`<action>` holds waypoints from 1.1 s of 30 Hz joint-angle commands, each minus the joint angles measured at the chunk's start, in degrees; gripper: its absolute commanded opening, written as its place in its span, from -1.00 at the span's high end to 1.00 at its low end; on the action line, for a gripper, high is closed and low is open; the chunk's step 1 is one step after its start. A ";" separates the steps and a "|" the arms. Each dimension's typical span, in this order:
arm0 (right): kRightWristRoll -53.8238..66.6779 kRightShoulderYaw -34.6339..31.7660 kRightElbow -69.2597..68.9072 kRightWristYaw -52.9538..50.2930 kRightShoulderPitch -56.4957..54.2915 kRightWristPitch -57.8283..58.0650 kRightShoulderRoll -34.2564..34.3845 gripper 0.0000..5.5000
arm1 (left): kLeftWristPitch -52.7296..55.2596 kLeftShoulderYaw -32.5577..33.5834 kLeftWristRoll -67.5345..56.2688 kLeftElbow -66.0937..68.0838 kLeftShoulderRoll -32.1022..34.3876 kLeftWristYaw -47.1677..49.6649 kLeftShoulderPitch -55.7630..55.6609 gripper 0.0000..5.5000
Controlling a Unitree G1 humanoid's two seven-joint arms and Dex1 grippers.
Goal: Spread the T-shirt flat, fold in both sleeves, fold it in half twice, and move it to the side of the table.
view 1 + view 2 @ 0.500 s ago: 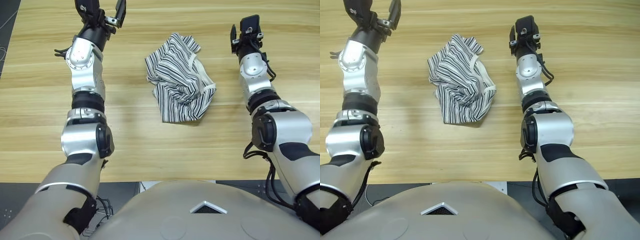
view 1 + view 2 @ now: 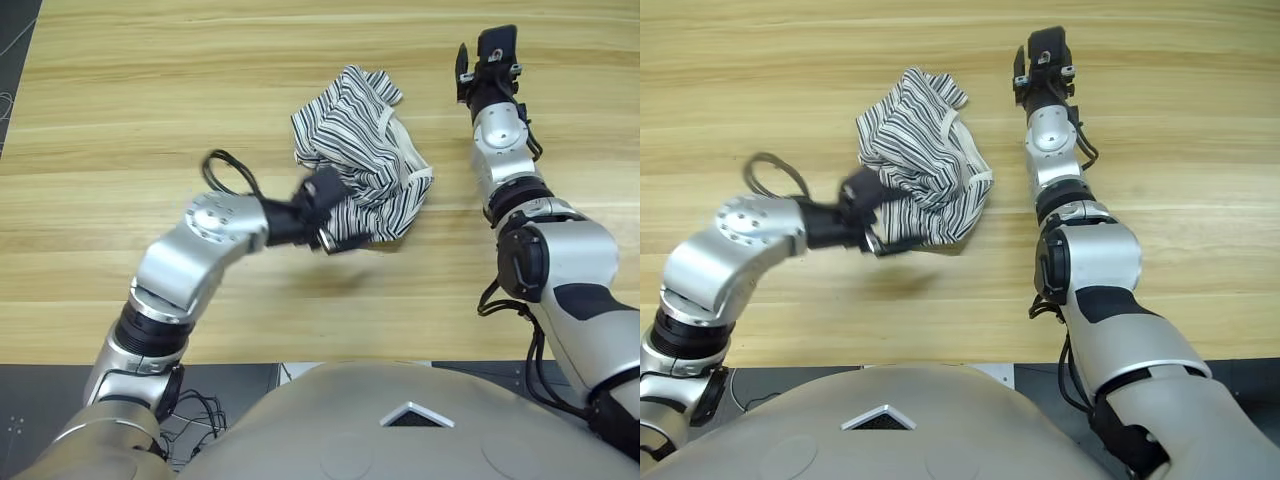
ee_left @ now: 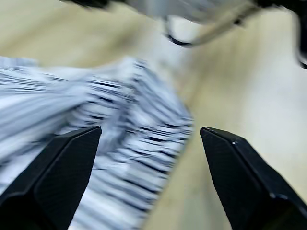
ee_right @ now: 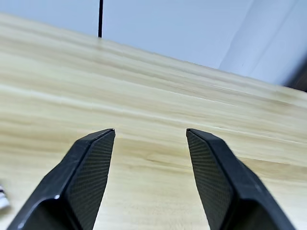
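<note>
**Wood table, bunched shirt: left arm set at the near edge to begin the spread**

Pale wooden table (image 2: pixel 120 100) runs across both head views, with dark floor at its near and left edges. Near its middle lies the striped T-shirt (image 2: pixel 350 150). It is a crumpled heap with the white-trimmed neckline turned up, so by my judgement no spreading or folding is done.

The left arm bends in from the robot's left and puts the left gripper (image 2: pixel 338 238) at the heap's near, left-hand edge. That is probably where a loose hem can be caught and drawn outward. Its fingers (image 3: pixel 72 148) stand apart in the wrist view, with striped cloth between and beyond them and nothing pinched. Whether they touch the fabric I cannot tell.

The right arm stretches forward along the shirt's right side. The right gripper (image 4: pixel 150 130) sits over bare wood, apart from the cloth, its fingers (image 4: pixel 93 158) likewise spread. It seems placed to take the opposite side, so the two can pull the shirt flat between them.
</note>
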 commanded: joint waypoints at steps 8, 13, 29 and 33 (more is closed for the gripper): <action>0.88 2.39 -5.41 10.63 -2.19 -5.68 -2.51 0.00 | -0.50 -2.08 6.31 31.72 -11.11 6.46 -12.45 -0.40; 0.61 3.32 -6.18 10.70 -2.26 -7.24 -2.81 0.00 | -6.48 -4.10 9.68 46.57 -10.49 3.17 -13.36 -0.40; -1.77 9.70 -7.41 17.43 -4.26 -6.88 -3.46 0.00 | -65.70 -10.82 35.42 51.66 32.18 -12.41 -1.11 -0.40; 3.46 9.84 -10.65 36.21 -0.17 -2.74 -1.56 0.00 | -72.07 -8.09 39.37 59.44 25.66 -6.78 -8.16 -0.40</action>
